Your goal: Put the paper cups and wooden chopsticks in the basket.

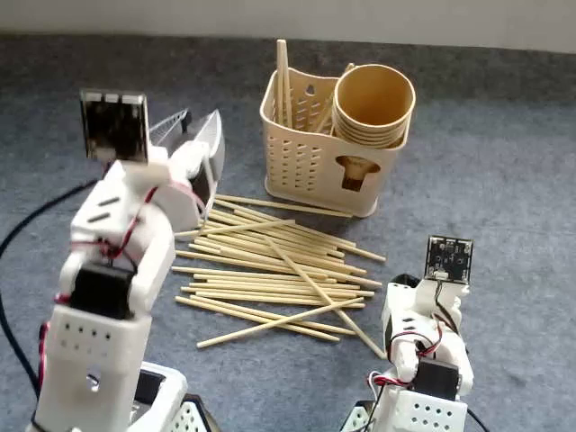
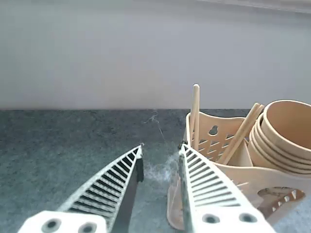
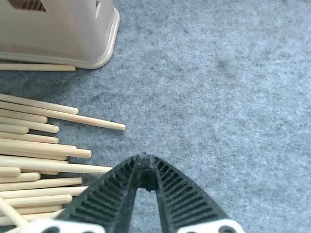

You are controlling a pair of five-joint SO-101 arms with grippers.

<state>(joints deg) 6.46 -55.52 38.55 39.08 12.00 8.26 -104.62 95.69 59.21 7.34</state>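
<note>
The basket (image 1: 297, 166) is smooth beige plastic with a light shine. The paper cups (image 1: 362, 133) are matt brown paper. The chopsticks (image 1: 270, 270) are bare, pale, matt wood. The table cover (image 1: 504, 180) is grey, rough, fuzzy cloth. The left gripper (image 2: 161, 145) and the right gripper (image 3: 146, 160) have ribbed plastic fingers.

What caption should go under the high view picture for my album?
Paper cups stacked in the basket, chopsticks scattered on the carpet, left gripper open nearby.

Grey carpeted table (image 1: 504, 162) — on it the basket (image 1: 297, 166) (upright) and a heap of loose chopsticks (image 1: 270, 286).
</note>
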